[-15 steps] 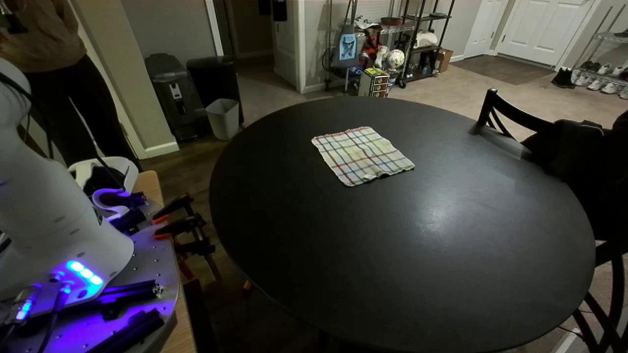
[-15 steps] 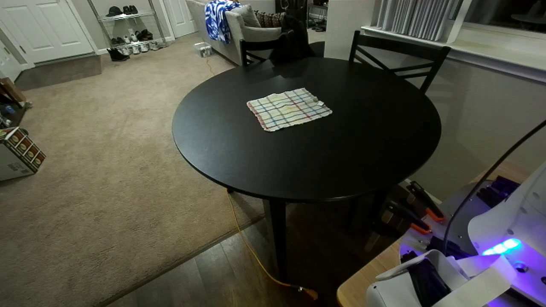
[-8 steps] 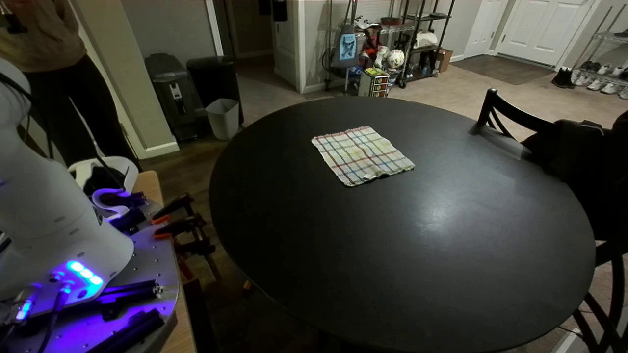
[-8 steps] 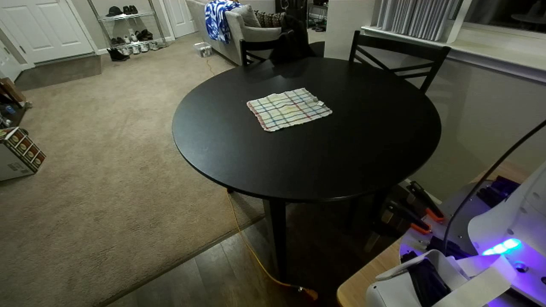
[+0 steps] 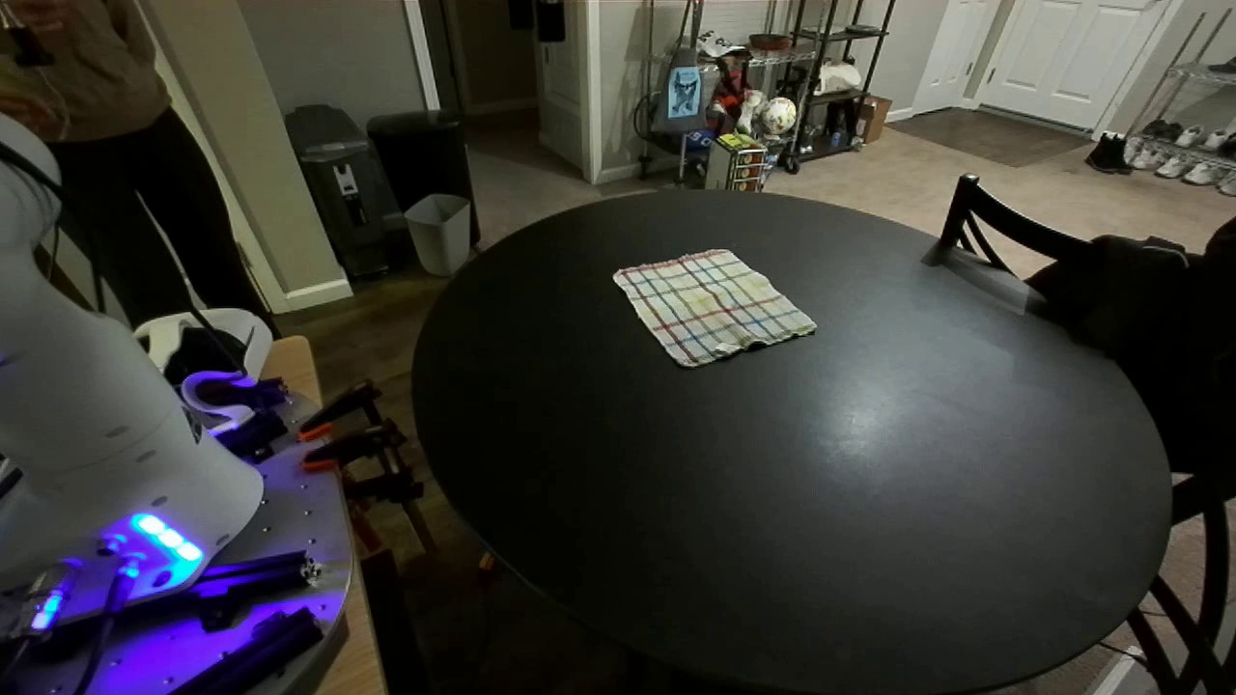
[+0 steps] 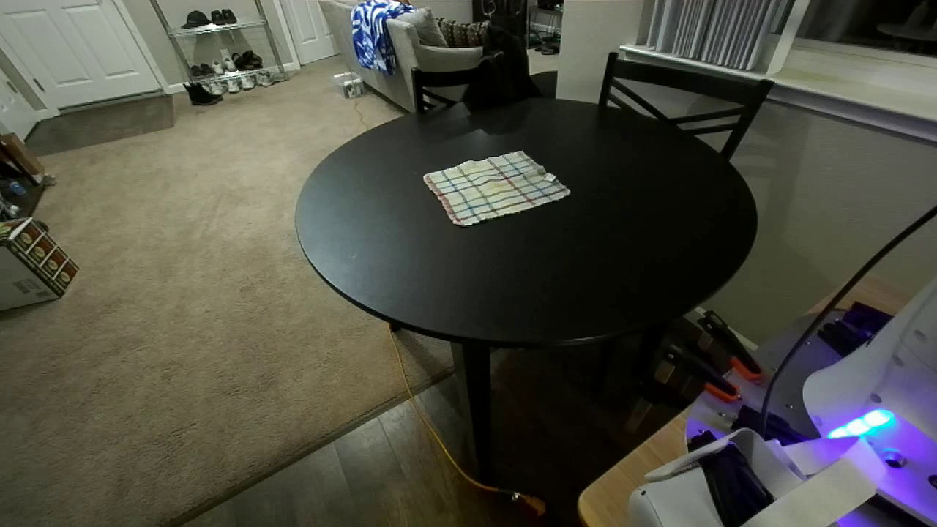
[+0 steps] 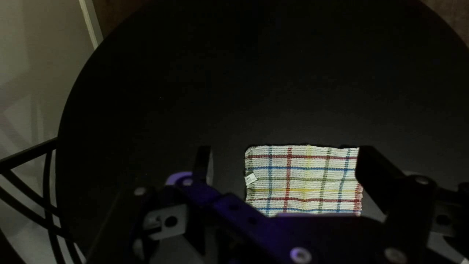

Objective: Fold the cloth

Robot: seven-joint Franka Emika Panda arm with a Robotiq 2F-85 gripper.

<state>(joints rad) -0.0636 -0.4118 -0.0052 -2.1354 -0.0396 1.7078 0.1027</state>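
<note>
The cloth [image 5: 715, 307] is whitish with a plaid grid of red, blue, yellow and greenish lines. It lies spread out, nearly flat and squarish, on the round black table [image 5: 772, 502]. It also shows in an exterior view [image 6: 496, 189] and in the wrist view [image 7: 304, 179], with a small white tag at its edge. My gripper [image 7: 285, 156] is open and empty, its two fingers wide apart, above the table. In the wrist view the right finger [image 7: 375, 172] covers one corner of the cloth, and the gripper body hides its near edge. In one exterior view the gripper is out of view.
Black chairs [image 6: 688, 91] stand at the table's edge, one with dark clothing [image 5: 1139, 299] over it. My arm's base [image 5: 126, 463] is on a separate stand with clamps [image 5: 357, 444] beside the table. A person [image 5: 126, 145] stands behind the arm.
</note>
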